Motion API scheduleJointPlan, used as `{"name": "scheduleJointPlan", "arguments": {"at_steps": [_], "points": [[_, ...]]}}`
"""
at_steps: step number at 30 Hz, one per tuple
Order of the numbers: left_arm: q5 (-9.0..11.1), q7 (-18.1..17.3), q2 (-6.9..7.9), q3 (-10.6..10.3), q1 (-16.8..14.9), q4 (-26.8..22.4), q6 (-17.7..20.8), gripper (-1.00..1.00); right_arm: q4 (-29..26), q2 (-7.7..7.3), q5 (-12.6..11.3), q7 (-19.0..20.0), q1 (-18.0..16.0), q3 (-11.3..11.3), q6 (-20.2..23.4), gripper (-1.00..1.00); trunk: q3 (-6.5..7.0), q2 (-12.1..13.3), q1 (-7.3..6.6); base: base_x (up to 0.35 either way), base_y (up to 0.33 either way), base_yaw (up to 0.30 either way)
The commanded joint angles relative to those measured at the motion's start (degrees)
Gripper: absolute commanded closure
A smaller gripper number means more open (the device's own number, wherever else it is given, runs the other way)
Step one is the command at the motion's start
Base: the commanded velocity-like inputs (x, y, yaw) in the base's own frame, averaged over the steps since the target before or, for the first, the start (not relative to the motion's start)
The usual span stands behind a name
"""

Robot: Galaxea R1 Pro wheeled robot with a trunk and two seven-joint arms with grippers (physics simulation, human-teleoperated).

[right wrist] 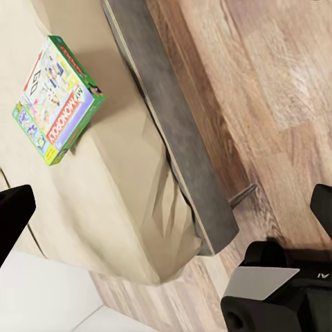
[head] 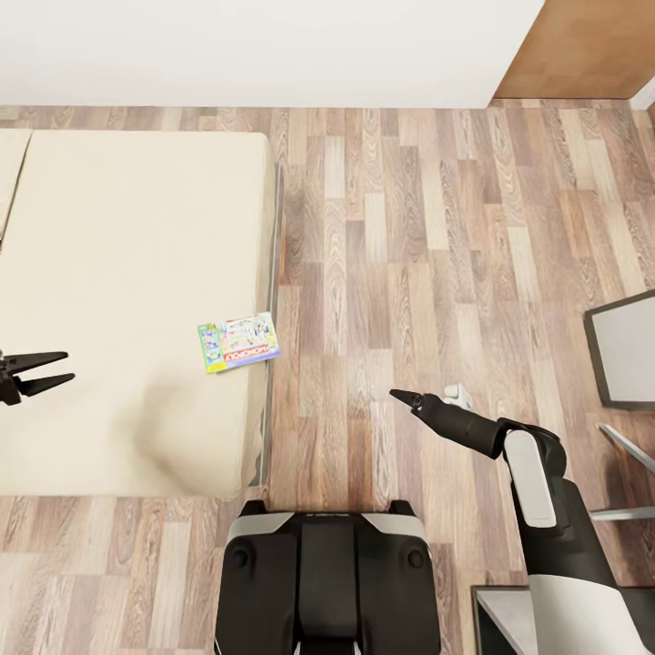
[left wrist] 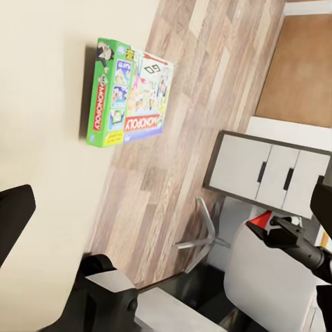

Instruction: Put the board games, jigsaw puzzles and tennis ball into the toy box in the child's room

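Observation:
One of the board games (head: 238,342), a green-edged pale blue box, lies flat on the beige bed (head: 109,273) close to its right edge. The left wrist view has the same board game (left wrist: 128,93), and so does the right wrist view (right wrist: 59,100). My left gripper (head: 70,366) hovers open over the mattress, well left of the box, with nothing between its fingers (left wrist: 14,221). My right gripper (head: 409,398) hangs over the wood floor to the right of the bed; it is open and empty, its fingers (right wrist: 14,218) spread wide. The toy box, tennis ball and jigsaw puzzles are out of view.
The bed's grey frame (right wrist: 173,138) runs along its right side. A dark-framed grey cabinet (head: 626,350) with white doors (left wrist: 266,169) stands at the far right, with metal legs (head: 628,446) beside it. A white wall and a brown door (head: 582,45) lie ahead. Open floor spans the middle.

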Motion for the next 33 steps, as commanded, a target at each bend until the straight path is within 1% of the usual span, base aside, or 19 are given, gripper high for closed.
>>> {"name": "scheduleJointPlan", "arguments": {"at_steps": [1, 33], "points": [[-0.07, -0.26, -0.01, -0.01, 0.15, 0.02, 0.57, -1.00, 0.01, 0.02, 0.51, 0.54, -0.04, -0.09, 0.23, -1.00, 0.04, -0.08, 0.04, 0.000, 0.000, 0.000], [0.11, -0.26, -0.22, -0.04, 3.87, 0.01, -1.54, -1.00, 0.40, -0.04, 0.62, 0.50, -0.06, -0.06, 0.20, -1.00, 3.05, -0.08, 0.04, 0.000, 0.000, 0.000]]}}
